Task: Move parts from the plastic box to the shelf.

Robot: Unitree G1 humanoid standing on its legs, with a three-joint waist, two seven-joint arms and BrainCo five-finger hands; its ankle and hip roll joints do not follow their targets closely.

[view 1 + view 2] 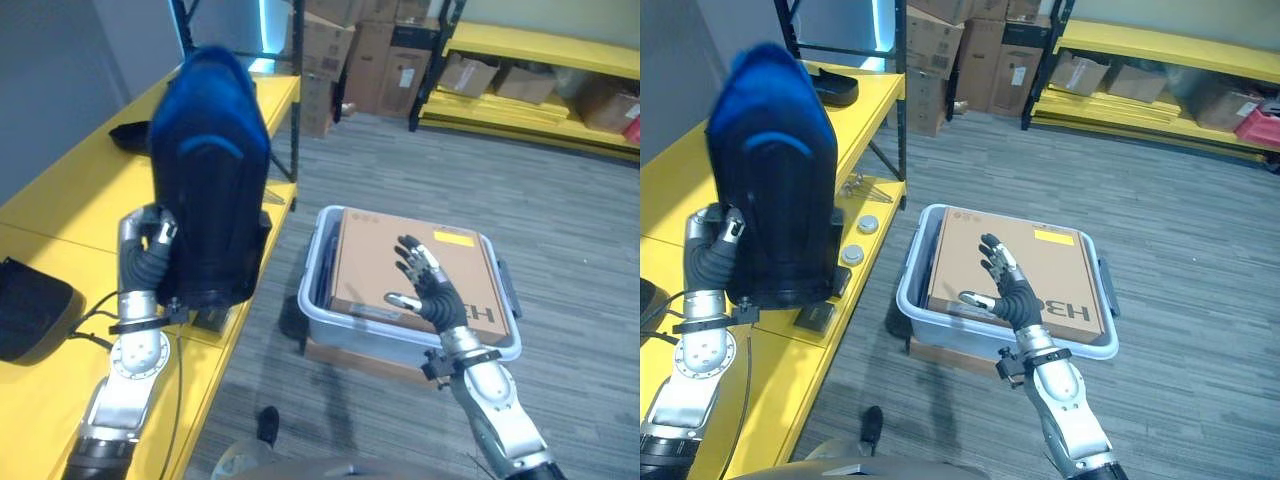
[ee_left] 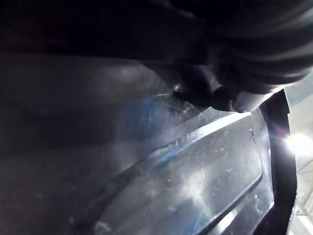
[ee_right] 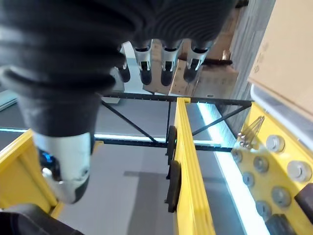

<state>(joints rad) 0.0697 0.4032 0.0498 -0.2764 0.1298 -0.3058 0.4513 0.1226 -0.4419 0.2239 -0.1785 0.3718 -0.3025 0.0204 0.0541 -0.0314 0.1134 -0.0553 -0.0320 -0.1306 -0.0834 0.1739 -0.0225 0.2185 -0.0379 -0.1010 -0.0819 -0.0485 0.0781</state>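
A tall dark part with a blue top [image 1: 210, 190] stands upright over the front edge of the yellow shelf [image 1: 60, 210]. My left hand [image 1: 148, 250] grips its left side, thumb on the front face, and the left wrist view has the part's glossy dark surface [image 2: 195, 171] very close. A grey plastic box [image 1: 318, 300] sits on a carton to the right, with a flat cardboard carton [image 1: 380, 260] lying in it. Above the carton's near edge hovers my right hand [image 1: 432, 285], open, fingers [image 3: 164, 61] spread and holding nothing.
Small round metal parts [image 1: 868, 224] and a few bolts [image 3: 249, 132] lie on the shelf's right edge. A black pouch [image 1: 30, 305] rests at the shelf's left, another black item [image 1: 128, 135] farther back. Stacked cartons [image 1: 330, 50] and a low yellow rack [image 1: 540, 50] stand beyond the grey floor.
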